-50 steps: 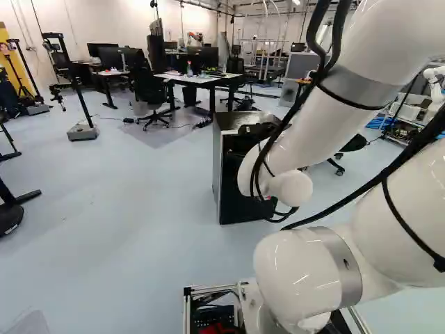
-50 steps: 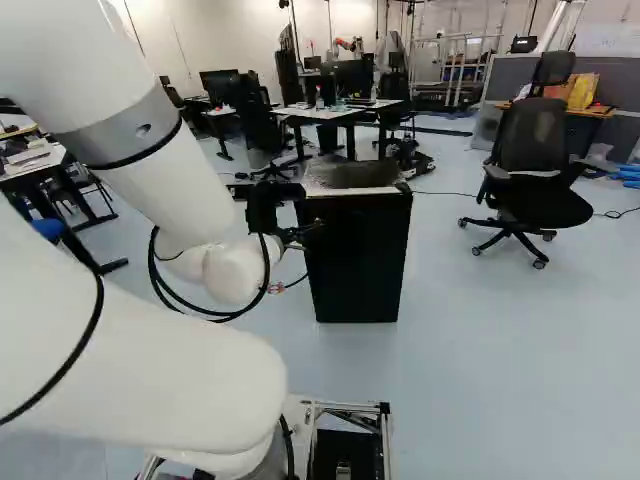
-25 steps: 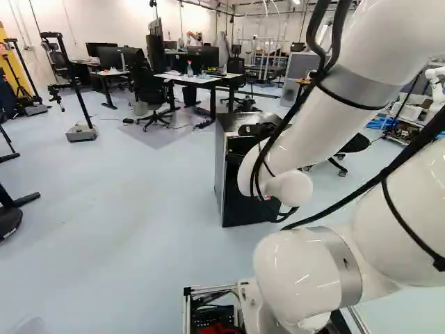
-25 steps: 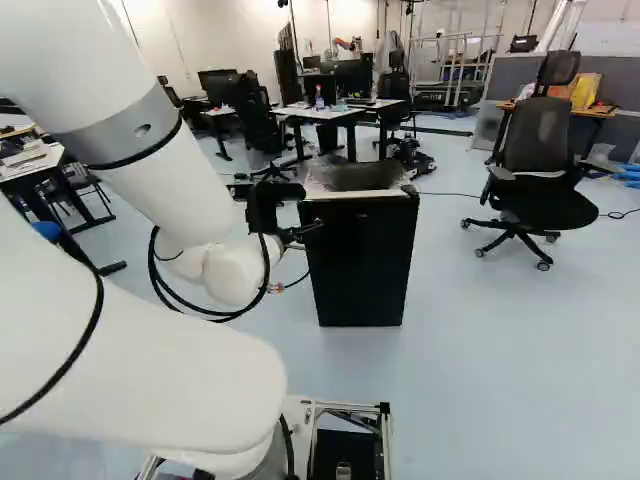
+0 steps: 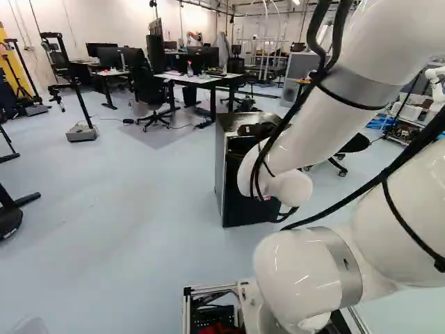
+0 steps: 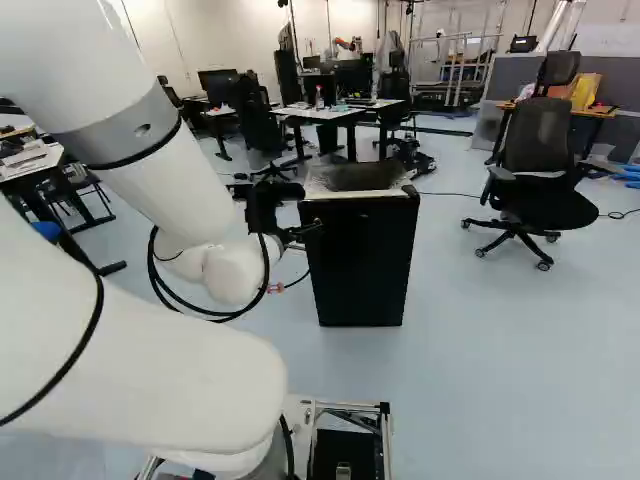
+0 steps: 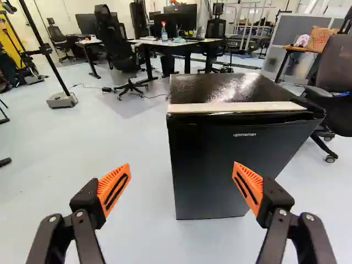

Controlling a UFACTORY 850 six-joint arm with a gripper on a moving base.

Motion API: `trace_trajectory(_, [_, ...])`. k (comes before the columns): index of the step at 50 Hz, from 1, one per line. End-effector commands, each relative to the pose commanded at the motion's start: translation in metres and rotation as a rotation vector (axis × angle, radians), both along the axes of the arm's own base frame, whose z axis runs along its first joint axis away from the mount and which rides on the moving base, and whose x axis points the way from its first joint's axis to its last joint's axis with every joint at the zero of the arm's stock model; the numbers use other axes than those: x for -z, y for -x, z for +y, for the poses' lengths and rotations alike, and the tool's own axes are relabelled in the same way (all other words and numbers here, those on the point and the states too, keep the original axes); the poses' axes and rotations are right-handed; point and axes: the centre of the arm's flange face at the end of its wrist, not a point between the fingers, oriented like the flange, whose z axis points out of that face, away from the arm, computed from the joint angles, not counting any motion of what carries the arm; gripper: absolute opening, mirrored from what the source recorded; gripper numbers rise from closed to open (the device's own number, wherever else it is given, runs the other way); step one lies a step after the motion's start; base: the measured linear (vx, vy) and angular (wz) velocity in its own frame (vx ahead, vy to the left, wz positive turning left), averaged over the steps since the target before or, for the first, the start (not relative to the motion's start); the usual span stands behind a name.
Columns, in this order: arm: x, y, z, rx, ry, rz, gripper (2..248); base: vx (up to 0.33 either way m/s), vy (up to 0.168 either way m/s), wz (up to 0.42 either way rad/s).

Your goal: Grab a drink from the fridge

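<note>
My gripper (image 6: 300, 234) reaches out at the upper left of the fridge's black front (image 6: 362, 265) in the right base view. Seen from the wrist, the gripper (image 7: 182, 166) stands wide open, its orange-padded fingers holding nothing. Ahead of it is the small black fridge (image 7: 220, 165), its door closed, with a pale strip along the front top edge. One finger overlaps the door in that view; the other has bare floor behind it. In the left base view my arm covers part of the fridge (image 5: 221, 170). The fridge's inside is hidden and no drink in it shows.
An office chair (image 6: 540, 195) stands to the right of the fridge. Behind are desks (image 6: 335, 112) with monitors and a bottle (image 7: 164, 32). A stand with a heavy foot (image 5: 82, 132) is off to the left. Another robot (image 5: 437, 87) shows at the left base view's right edge.
The base has moved slightly, and the fridge appears a little nearer and shifted right in both base views. The arm keeps its pose over its lowest joint.
</note>
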Motion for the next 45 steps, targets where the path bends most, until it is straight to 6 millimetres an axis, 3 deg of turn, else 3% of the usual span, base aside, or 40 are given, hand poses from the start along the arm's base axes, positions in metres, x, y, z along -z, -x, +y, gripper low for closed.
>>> trace_trajectory(45, [-0.006,-0.029,0.039,-0.049,-0.039,-0.008,247,0.000,0.000,0.000])
